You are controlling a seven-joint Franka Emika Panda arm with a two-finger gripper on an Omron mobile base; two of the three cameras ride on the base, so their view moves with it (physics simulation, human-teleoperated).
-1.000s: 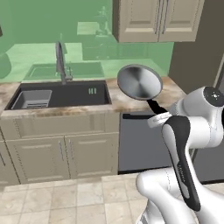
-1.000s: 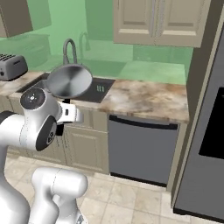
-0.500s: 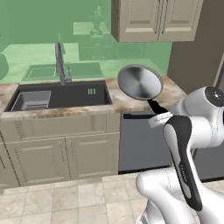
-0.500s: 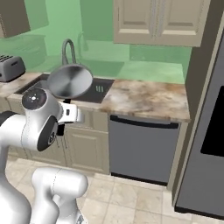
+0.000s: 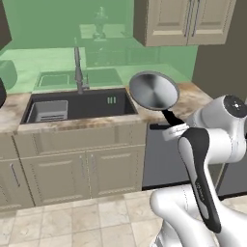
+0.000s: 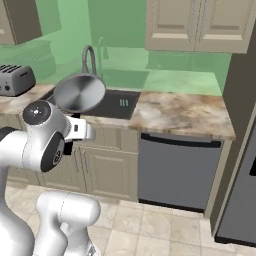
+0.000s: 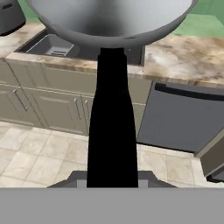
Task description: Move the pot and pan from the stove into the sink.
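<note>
Pan (image 5: 153, 90) held up in the air, tipped so its round silver inside faces the base cameras; black handle (image 5: 170, 117) runs down and back to the hand (image 5: 174, 131). In the hand view the handle (image 7: 112, 131) rises straight up the middle from between the fingertips, with the pan bowl (image 7: 111, 22) at the top. Hand pinches the pan by the handle end; the tips themselves show on either side of the handle.

Pan hangs above the front edge of the surface (image 5: 193, 99), just right of the sink (image 5: 82, 103) in the left base view, and over the sink's left and middle part in the right base view (image 6: 80, 92). Not touching the surface.

Sink: dark basin sunk in the surface, grey ribbed rack (image 5: 47, 111) at its left end, faucet (image 5: 77, 67) at the far rim.

Dishwasher front (image 6: 177, 172) below the surface, right of the sink cabinet. Toaster (image 6: 16, 80) on the surface far left in the right base view. Wall cabinets (image 6: 195, 22) above.
</note>
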